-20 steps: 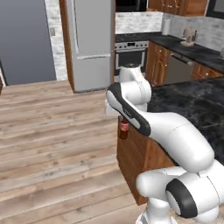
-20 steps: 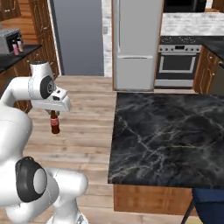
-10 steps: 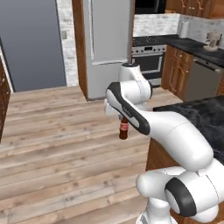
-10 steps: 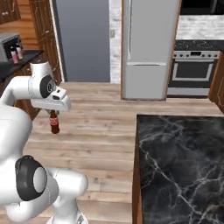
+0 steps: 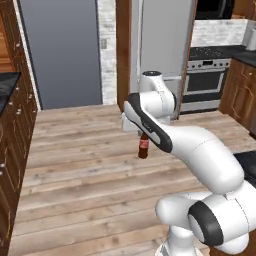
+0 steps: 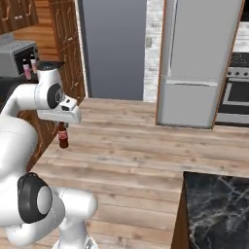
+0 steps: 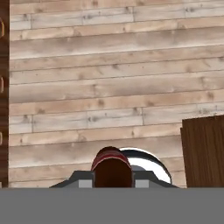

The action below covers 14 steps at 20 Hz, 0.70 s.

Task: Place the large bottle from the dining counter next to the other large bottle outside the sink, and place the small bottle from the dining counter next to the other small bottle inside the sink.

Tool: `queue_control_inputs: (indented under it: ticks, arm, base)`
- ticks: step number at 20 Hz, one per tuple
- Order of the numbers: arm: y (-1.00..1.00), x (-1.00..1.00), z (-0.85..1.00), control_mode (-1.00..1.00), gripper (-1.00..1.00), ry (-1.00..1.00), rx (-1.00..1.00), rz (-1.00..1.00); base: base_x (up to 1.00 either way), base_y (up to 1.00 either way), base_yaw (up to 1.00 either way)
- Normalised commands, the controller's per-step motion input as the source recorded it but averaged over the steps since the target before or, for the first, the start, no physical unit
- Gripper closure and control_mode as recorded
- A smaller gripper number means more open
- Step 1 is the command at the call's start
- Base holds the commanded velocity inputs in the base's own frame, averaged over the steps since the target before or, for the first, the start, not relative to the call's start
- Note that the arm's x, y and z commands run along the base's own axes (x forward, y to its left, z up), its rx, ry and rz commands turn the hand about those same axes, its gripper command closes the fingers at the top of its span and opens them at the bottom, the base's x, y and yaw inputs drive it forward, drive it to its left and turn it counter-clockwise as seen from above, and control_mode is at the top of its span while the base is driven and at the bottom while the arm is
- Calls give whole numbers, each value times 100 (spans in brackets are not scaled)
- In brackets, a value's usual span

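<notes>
1. My claw point(image 6: 62, 125) is clamped tight on the neck of a small dark bottle point(image 5: 143, 148), which hangs upright below my hand, well above the wooden floor point(image 5: 75, 165) and with no desk under it.

2. The grip is high on the bottle, near the cap. If the base turns sharply, I judge the body could swing and slip out; a drop here means the floor, far from any sink.

3. In the right base view the bottle point(image 6: 62, 136) hangs near the dark wood cabinets point(image 6: 65, 58) on my left. A wide swing of my arm could knock it against them.

4. The marble desk point(image 6: 219, 209) shows at the lower right corner of that view, its edge near my base. Driving without care could bring my body against it.

5. In the hand view I see the red cap point(image 7: 111, 162) from above, and my fingertips show on both sides of it.

6. The sink is out of sight, so I cannot judge the route or the spot to set down.

7. Some small things stand on the far left desk by a grey appliance point(image 6: 17, 56); too small to name.

8. Whether this is the large or small bottle I can't settle; it looks small to me.
</notes>
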Motion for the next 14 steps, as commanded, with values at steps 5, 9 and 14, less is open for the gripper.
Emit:
queue_control_inputs:
  ticks: [5,9,14]
  arm:
    - [0,0,0,100,100,0,0,0]
    - [0,0,0,100,100,0,0,0]
    - [0,0,0,100,100,0,0,0]
  base:
    - [100,44,31]
    - [86,4,27]
    - [47,0,42]
